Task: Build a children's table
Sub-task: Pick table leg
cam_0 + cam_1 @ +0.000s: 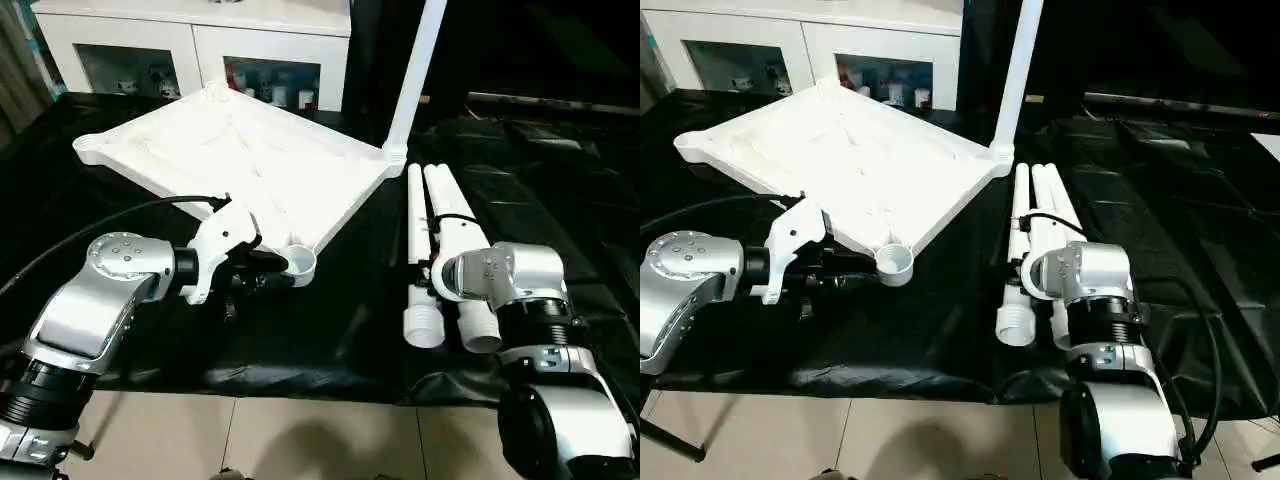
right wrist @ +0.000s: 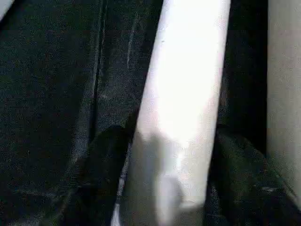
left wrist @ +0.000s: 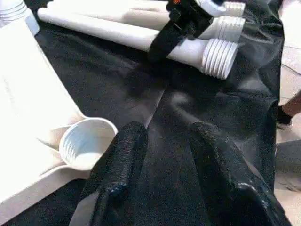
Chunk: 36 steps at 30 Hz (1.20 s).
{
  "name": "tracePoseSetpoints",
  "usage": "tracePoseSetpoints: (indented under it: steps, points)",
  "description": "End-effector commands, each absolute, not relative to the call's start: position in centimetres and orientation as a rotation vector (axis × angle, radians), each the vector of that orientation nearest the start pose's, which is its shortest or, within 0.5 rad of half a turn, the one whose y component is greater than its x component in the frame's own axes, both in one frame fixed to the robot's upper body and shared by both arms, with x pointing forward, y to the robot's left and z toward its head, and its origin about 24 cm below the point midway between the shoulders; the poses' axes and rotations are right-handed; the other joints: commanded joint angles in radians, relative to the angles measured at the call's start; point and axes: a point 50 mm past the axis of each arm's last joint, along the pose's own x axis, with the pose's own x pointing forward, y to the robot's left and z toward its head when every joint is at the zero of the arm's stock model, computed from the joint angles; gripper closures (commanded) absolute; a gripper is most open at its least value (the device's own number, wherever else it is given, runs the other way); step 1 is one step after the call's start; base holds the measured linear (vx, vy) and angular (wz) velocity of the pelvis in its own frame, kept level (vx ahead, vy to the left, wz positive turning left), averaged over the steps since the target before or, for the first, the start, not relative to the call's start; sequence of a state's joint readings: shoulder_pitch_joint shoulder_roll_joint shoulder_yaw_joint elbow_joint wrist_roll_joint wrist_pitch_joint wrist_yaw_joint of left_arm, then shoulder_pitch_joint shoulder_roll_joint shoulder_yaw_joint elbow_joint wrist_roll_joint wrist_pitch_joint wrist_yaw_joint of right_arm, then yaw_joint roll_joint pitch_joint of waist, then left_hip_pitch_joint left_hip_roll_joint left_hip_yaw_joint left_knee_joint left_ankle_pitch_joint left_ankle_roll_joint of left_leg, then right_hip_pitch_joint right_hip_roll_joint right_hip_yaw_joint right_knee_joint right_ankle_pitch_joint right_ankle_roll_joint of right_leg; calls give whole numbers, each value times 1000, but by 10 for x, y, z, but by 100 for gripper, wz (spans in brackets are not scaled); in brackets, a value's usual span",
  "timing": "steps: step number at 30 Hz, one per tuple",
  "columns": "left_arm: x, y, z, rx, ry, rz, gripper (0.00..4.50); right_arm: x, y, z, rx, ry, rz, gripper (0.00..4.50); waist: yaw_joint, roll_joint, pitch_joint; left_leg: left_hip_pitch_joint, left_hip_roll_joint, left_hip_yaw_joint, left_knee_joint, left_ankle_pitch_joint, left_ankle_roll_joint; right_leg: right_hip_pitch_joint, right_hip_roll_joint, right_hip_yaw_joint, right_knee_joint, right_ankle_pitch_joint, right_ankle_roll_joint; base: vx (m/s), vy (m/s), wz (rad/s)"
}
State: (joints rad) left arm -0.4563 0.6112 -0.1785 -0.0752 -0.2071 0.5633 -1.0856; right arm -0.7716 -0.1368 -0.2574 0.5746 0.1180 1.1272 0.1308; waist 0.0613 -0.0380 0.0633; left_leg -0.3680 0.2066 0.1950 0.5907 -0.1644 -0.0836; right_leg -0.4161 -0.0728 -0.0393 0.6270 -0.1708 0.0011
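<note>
Two fingers of the right tool (image 2: 169, 188) straddle a leg (image 2: 183, 94), not yet clamped. Close squarely mid-tube. The left tool (image 3: 164, 174) gapes empty beside the socket (image 3: 87, 143).

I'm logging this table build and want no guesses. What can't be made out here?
- Upright leg: its upper end is cut off by the head views' top edge.
- Cabinet contents: too small behind the glass.
- Tabletop: its face-down side is hidden.
</note>
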Motion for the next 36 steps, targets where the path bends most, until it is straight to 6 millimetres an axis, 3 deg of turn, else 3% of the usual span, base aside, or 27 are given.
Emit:
tracePoseSetpoints:
  steps: [1, 4, 9, 11, 13, 16, 19, 20, 21, 22, 23, 27, 32, 36]
  points:
    - [291, 157, 138, 385, 303, -1165, 231, 349, -161, 60, 230, 904, 99, 219, 3, 3, -74, 15, 6, -6, -63, -199, -75, 45, -45, 36, -73, -278, -133, 0, 0, 0]
    - [297, 159, 140, 374, 280, -1116, 225, 350, -161, 60, 237, 883, 93, 244, 3, 2, -74, 16, 7, -6, -64, -202, -76, 44, -44, 35, -73, -277, -134, 0, 0, 0]
    - [308, 161, 144, 325, 201, -1022, 171, 352, -162, 64, 257, 830, 80, 262, 2, 0, -77, 11, 5, -8, -62, -188, -74, 49, -45, 34, -72, -269, -124, 0, 0, 0]
    - [316, 161, 146, 277, 153, -946, 155, 354, -162, 66, 273, 791, 67, 263, 1, 5, -77, 15, 5, -6, -61, -190, -71, 44, -43, 35, -73, -255, -129, 0, 0, 0]
    - [319, 162, 146, 261, 145, -920, 146, 354, -162, 67, 280, 777, 62, 264, 3, 2, -79, 10, 5, -8, -62, -174, -66, 50, -43, 33, -68, -228, -135, 0, 0, 0]
    - [326, 157, 153, 187, 18, -866, 115, 359, -166, 86, 340, 566, 7, 265, 6, 2, -80, 14, 6, -6, -60, -173, -60, 48, -45, 34, -71, -216, -133, 0, 0, 0]
    - [329, 155, 154, 142, 13, -840, 104, 361, -165, 102, 387, 408, 38, 266, 7, 4, -81, 12, 8, -5, -60, -166, -49, 47, -43, 34, -68, -192, -137, 0, 0, 0]
    - [331, 154, 155, 116, 9, -824, 79, 362, -164, 109, 398, 335, 62, 266, 7, 4, -80, 14, 8, -5, -60, -178, -45, 45, -43, 33, -69, -198, -134, 0, 0, 0]
    - [338, 149, 160, -22, 10, -801, 67, 360, -163, 129, 422, 146, 131, 266, 7, 1, -80, 12, 6, 0, -58, -191, -41, 47, -44, 34, -69, -200, -139, 0, 0, 0]
    - [340, 148, 161, -62, 20, -797, 61, 360, -164, 133, 433, 107, 147, 266, 13, 3, -79, 17, 8, -1, -56, -199, -36, 43, -47, 34, -72, -205, -143, 0, 0, 0]
    - [340, 145, 161, -114, 46, -809, 61, 358, -164, 136, 450, 80, 162, 266, 12, -2, -79, 11, 8, -4, -59, -188, -24, 49, -46, 32, -70, -205, -150, 0, 0, 0]
    - [340, 125, 170, -369, 143, -920, 17, 339, -164, 155, 544, -102, 366, 266, 22, -4, -79, 11, 5, -1, -55, -172, 2, 51, -42, 32, -68, -189, -160, 0, 0, 0]
    - [341, 110, 186, -497, 115, -971, 0, 322, -155, 163, 550, -165, 566, 266, 33, -8, -77, 8, 7, -5, -56, -175, 15, 54, -45, 29, -76, -214, -162, 0, 0, 0]
    - [341, 99, 197, -523, 105, -995, 0, 313, -142, 166, 518, -174, 717, 266, 32, -13, -75, 3, 5, -7, -57, -180, 12, 56, -46, 27, -84, -274, -134, 0, 0, 0]
